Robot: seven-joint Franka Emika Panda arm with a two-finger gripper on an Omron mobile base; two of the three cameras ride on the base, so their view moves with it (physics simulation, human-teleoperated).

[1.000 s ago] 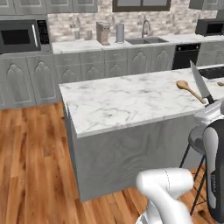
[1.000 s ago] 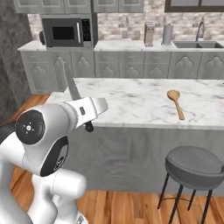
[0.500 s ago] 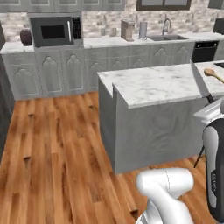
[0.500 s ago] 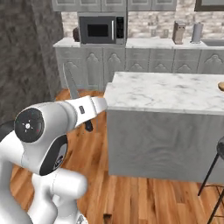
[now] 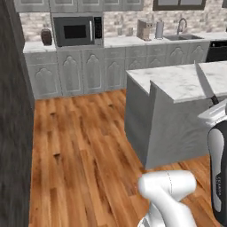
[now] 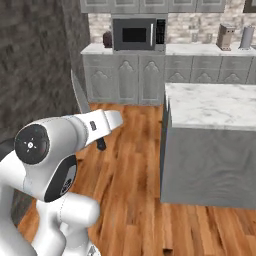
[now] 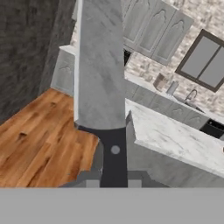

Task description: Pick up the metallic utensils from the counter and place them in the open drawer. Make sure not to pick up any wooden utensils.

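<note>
One knife (image 7: 99, 65), silver in the blade and black in the handle, is clamped between the fingers of the gripper (image 7: 113, 177), which are drawn together on the handle. In the hand view the broad blade runs up from the handle to the top of the frame, and a small rivet shows on the handle just above the fingers.

From the left base view the knife (image 5: 205, 83) stands blade-up at the right edge, its tip in front of the far edge of the counter (image 5: 186, 80), with the white hand of the arm just below it. From the right base view the same knife (image 6: 80, 95) rises above the white forearm on the left, tilted slightly to the left, and the black handle pokes out beneath the hand.

The counter is a white marble slab with grey veins on a grey wood-grain island base; its near left corner faces the robot over the wooden plank floor (image 5: 84, 146). In the right base view the counter (image 6: 215, 102) lies to the right, well apart from the knife.

Along the far wall run grey arch-panelled cabinets (image 5: 84, 71) under a marble top. A black microwave (image 5: 77, 31) sits on it, a small dark jar (image 5: 46, 37) to its left, and a sink faucet (image 5: 181, 25) farther right. A dark wall (image 6: 30, 65) fills the left side.
</note>
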